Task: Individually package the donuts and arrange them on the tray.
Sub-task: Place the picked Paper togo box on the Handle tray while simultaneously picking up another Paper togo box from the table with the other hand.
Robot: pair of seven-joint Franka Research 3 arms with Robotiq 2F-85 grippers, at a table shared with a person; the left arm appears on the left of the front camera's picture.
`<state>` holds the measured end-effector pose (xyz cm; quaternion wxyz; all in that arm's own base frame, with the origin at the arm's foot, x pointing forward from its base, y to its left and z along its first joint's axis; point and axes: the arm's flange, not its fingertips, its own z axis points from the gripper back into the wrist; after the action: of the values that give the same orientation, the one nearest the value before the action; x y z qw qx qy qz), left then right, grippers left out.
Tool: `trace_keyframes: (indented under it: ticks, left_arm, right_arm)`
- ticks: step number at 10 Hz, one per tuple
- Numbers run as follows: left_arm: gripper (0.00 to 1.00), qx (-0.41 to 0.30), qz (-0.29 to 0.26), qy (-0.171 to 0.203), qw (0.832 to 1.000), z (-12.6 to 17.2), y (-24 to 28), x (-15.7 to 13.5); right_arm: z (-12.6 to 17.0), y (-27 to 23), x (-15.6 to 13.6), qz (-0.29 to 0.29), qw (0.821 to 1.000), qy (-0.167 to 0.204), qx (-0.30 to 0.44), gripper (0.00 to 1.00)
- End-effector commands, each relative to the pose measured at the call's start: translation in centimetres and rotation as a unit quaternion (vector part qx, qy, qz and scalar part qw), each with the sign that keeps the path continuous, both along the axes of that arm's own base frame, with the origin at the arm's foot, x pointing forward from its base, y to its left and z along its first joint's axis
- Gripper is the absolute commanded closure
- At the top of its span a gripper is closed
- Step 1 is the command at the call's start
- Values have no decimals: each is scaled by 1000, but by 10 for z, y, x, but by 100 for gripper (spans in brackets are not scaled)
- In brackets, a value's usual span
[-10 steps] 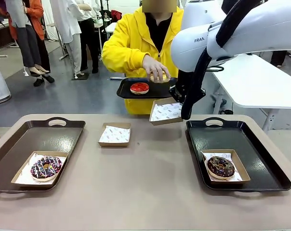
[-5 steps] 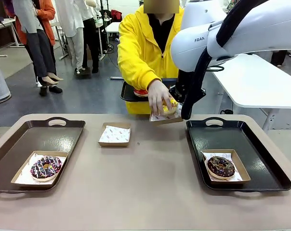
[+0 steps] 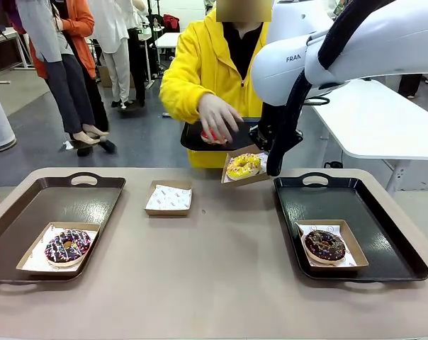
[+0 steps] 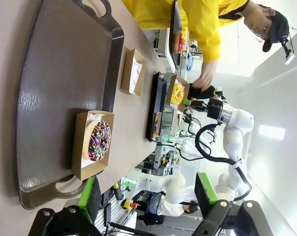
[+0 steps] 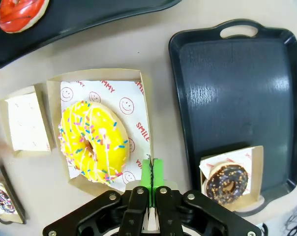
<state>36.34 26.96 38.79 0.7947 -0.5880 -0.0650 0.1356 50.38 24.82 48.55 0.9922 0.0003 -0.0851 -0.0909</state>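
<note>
— What is the right pincer doing?
— It is clamping, pads pressed together, on the rim of a paper-lined box, which is tilting at the far side of the tabletop. The yellow-iced donut is lying inside that box.
— And around it?
— Just beyond, a person's hand is covering the red-iced donut on a small black tray in front of the person. The chocolate donut is sitting boxed on the right tray.
— The left pincer?
— It is held spread wide off to the side of the left tray, where the striped donut is sitting in its own box. A spare box is lying between the trays.
</note>
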Motion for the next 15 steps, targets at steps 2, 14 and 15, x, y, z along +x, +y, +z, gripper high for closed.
trace_keyframes:
  ticks: [2,14,15]
  left_arm:
    - [0,0,2,-2,1000,3,-1,-2]
    - [0,190,-34,-32,981,117,-129,91]
    - [0,221,-38,-31,974,128,-156,102]
  right_arm:
    - [-1,-1,-1,-2,1000,1,-1,100]
    - [48,-212,-15,73,995,40,60,99]
    - [44,-225,-15,82,994,48,50,99]
